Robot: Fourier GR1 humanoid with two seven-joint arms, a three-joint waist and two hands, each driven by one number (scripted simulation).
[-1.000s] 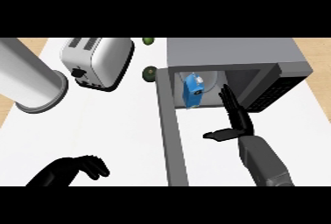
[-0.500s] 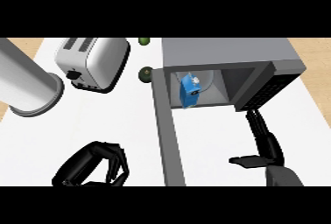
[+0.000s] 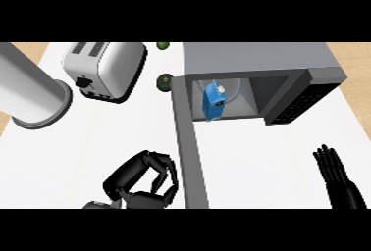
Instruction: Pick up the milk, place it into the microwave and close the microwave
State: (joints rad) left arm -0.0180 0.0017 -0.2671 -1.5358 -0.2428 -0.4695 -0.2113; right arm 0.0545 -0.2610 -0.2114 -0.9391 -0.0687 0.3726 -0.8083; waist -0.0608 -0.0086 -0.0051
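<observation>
A blue milk carton stands inside the open grey microwave at the upper right. The microwave's door swings out toward me as a long grey panel. My left hand is low in the view just left of the door's outer edge, fingers curled, holding nothing. My right hand is at the lower right, away from the microwave, fingers straight and pointing up.
A silver toaster sits at the upper left of the white counter. A large grey cylinder stands at the far left. Two dark green round things rest beside the microwave's left wall.
My right hand has pulled back from the microwave's opening to the lower right. My left hand has moved up and right toward the door's edge. The milk stays inside.
</observation>
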